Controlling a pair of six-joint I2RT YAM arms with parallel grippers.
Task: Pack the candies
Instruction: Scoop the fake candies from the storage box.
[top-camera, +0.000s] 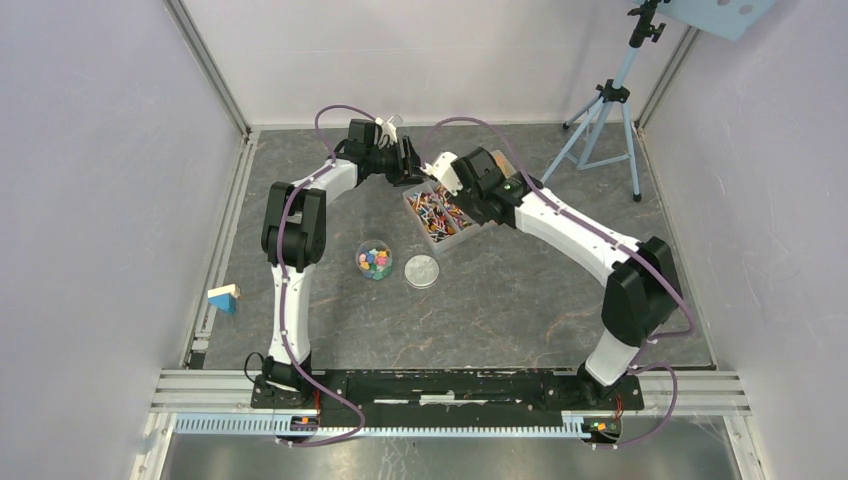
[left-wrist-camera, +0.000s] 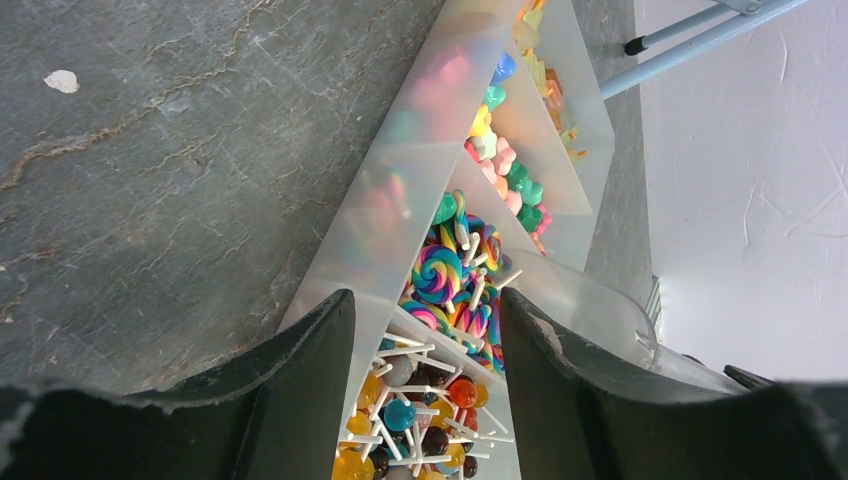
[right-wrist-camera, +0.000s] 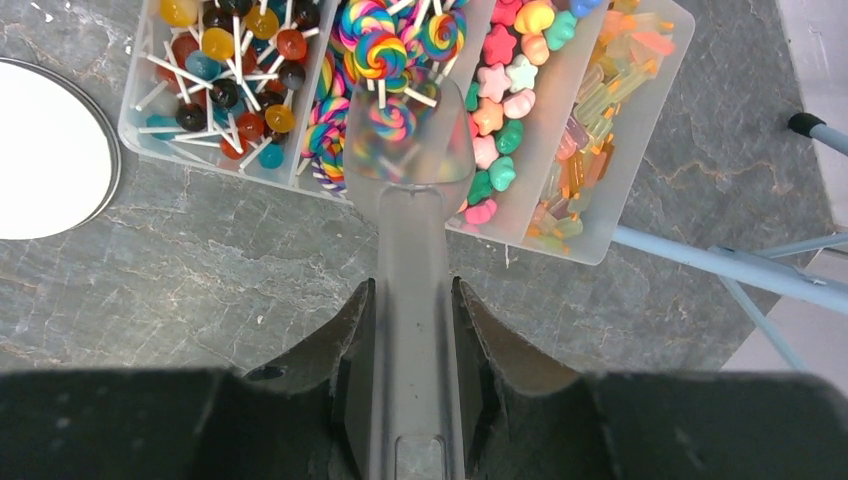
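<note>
A clear four-compartment tray (top-camera: 470, 231) at the back centre holds the candies (right-wrist-camera: 495, 110): small pink, green and orange shapes, wrapped sweets (right-wrist-camera: 590, 110), swirl lollipops and ball lollipops. They also show in the left wrist view (left-wrist-camera: 505, 165). My right gripper (right-wrist-camera: 412, 285) is shut on a clear scoop (right-wrist-camera: 410, 150), whose bowl hangs over the swirl lollipops. My left gripper (left-wrist-camera: 428, 300) straddles the tray's (left-wrist-camera: 400, 150) ball-lollipop end, one finger on each side. A small open jar (top-camera: 374, 262) with candies stands nearer me, the round grey lid (top-camera: 422, 271) beside it.
A blue tripod (top-camera: 605, 110) stands at the back right; one leg (right-wrist-camera: 720, 265) lies close behind the tray. Blue and yellow blocks (top-camera: 224, 298) sit at the left edge. White walls enclose the table on three sides.
</note>
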